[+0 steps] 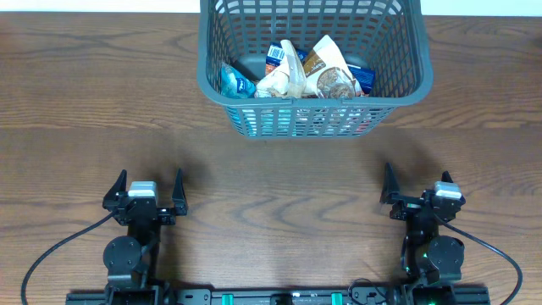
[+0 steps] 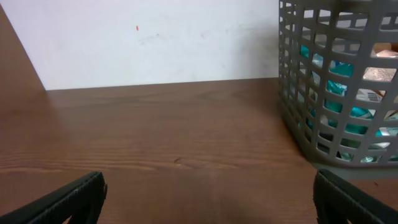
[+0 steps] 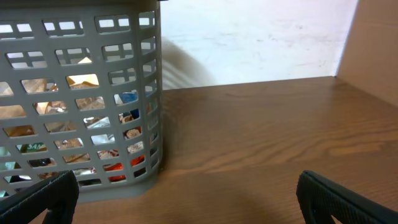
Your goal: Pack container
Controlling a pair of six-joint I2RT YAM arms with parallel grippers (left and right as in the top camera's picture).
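Overhead: container (image 1: 313, 95) is sitting at twelve o'clock, snack packets (image 1: 296, 72) inside; left tool (image 1: 149, 180) and right tool (image 1: 417, 182) are idling, fully spread, empty.
Left wrist: container (image 2: 323, 124) is standing at two o'clock.
Right wrist: container (image 3: 81, 93) at ten.
Risk: a reaching tool possibly clipping its rim, shoving it.

Dark wood-grain table (image 1: 271, 178), white wall (image 2: 155, 43) with a tiny red speck (image 2: 137, 27) behind it.

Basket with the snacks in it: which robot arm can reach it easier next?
Right, probably. The right gripper sits almost straight in front of the basket's right end, while the left gripper is off past its left side. Both are open and holding nothing.
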